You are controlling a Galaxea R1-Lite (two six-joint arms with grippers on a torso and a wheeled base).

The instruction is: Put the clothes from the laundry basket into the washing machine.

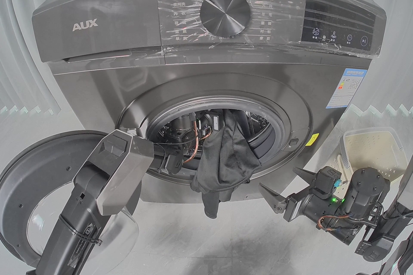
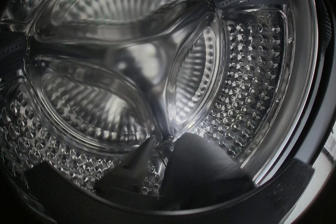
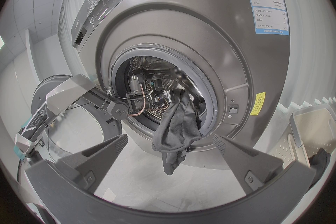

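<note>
One door (image 1: 34, 185): swung open, left of the washer (image 1: 129, 87).
Left tool (image 2: 167, 144): inside the drum (image 2: 245, 77); spread or pressed together, cannot tell.
Garment (image 1: 226, 151): dark, draped over the drum's lower rim, half inside, its tail hanging down the front.
Right tool (image 1: 278, 178): spread wide, holding nothing, low before the washer, right of the garment.
Basket (image 1: 373, 130): on the floor (image 1: 193, 241), far right, beside the washer.

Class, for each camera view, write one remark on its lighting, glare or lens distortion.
Head view: straight edges of the washing machine bow outward, and the plastic film on its panel throws glare. Left wrist view: the drum is dim, with bright highlights on its dimpled steel and black toward the edges. Right wrist view: strong fisheye bulge and dark corners; the black garment is evenly lit.
</note>
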